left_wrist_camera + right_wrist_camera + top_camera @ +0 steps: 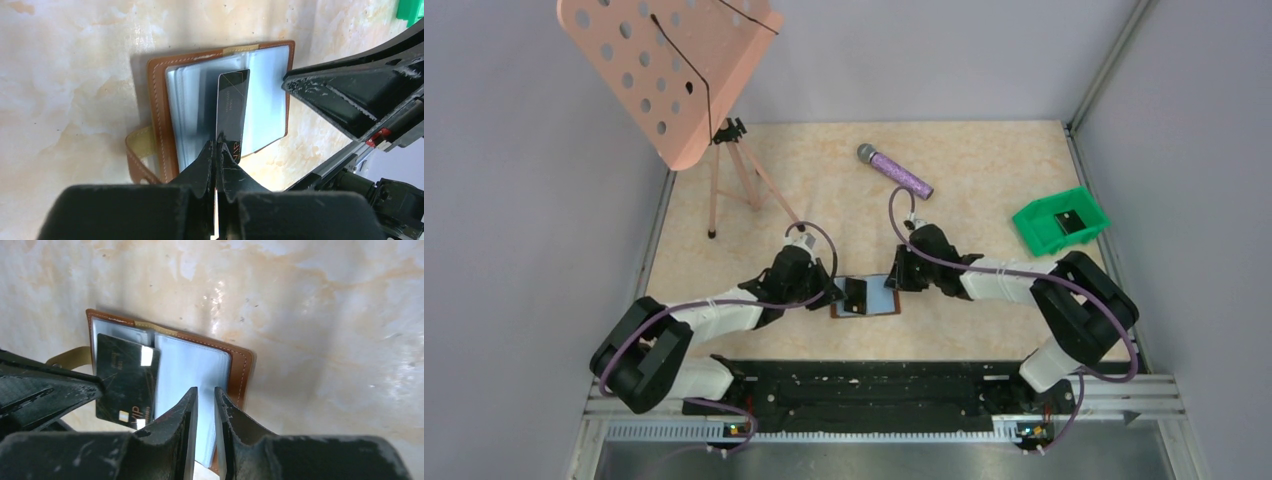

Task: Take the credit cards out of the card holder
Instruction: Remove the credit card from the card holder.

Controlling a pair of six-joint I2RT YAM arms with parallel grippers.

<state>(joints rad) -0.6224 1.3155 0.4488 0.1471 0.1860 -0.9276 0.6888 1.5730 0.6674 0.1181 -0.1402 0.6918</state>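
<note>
The brown leather card holder (882, 303) lies open on the table between my two grippers, its grey-blue panels up. My left gripper (836, 292) is shut on the near edge of a black credit card (856, 293). In the left wrist view the left gripper (216, 147) pinches the card (232, 110), which stands on edge over the holder (160, 100). My right gripper (898, 277) sits low over the holder's right panel. In the right wrist view its jaws (206, 392) stand a narrow gap apart over the panel (190, 365), beside the card (127, 380).
A purple microphone (894, 171) lies at the back centre. A green bin (1061, 222) holding a dark card sits at the right. A pink music stand (674, 70) on a tripod (739, 185) stands at the back left. The right arm's fingers (350, 100) are close to the left gripper.
</note>
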